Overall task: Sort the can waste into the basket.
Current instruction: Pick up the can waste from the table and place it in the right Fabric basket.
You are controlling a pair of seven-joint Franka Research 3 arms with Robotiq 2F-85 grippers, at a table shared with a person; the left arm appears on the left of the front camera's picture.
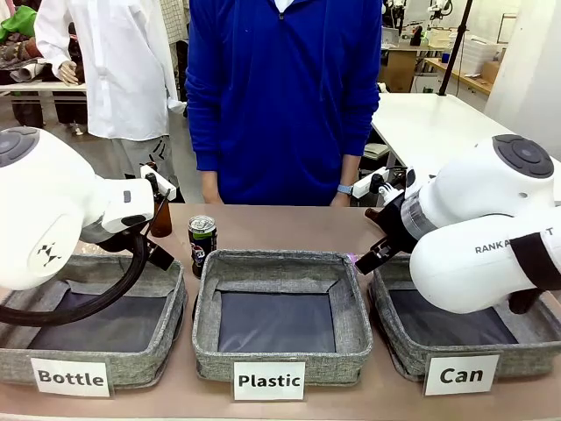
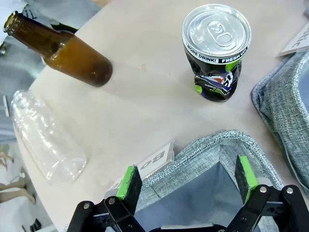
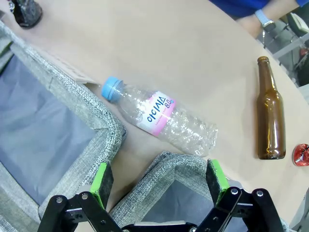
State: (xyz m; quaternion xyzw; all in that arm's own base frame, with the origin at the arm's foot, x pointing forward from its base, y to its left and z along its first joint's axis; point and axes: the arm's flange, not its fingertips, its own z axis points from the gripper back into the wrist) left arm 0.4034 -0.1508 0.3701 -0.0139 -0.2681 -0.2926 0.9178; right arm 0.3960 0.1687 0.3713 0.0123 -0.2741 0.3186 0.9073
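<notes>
Hovering wide open and empty, the left gripper [image 2: 187, 176] is hanging over the basket left of the middle basket [image 1: 351, 355], so no pickup is under way. The black can [image 1: 202, 242] is standing upright just behind the middle basket's far-left corner, silver top up, side dented. Next, the jaws are probably needing to straddle it. The right gripper [image 3: 159, 178] is gaping empty too, and the can basket [image 1: 526, 360] is sitting right of the middle basket.

1. Bright, even indoor light is falling from overhead, leaving nothing dim.
2. Soft, faint shadows are lying on the table [image 2: 145, 101] beside the brown bottle [image 2: 65, 50] and the black can [image 2: 217, 53].
3. Glare is glinting off the can's silver lid and the clear bottle [image 3: 164, 118].
4. Wide-angle distortion is bending the wrist views' edges.
</notes>
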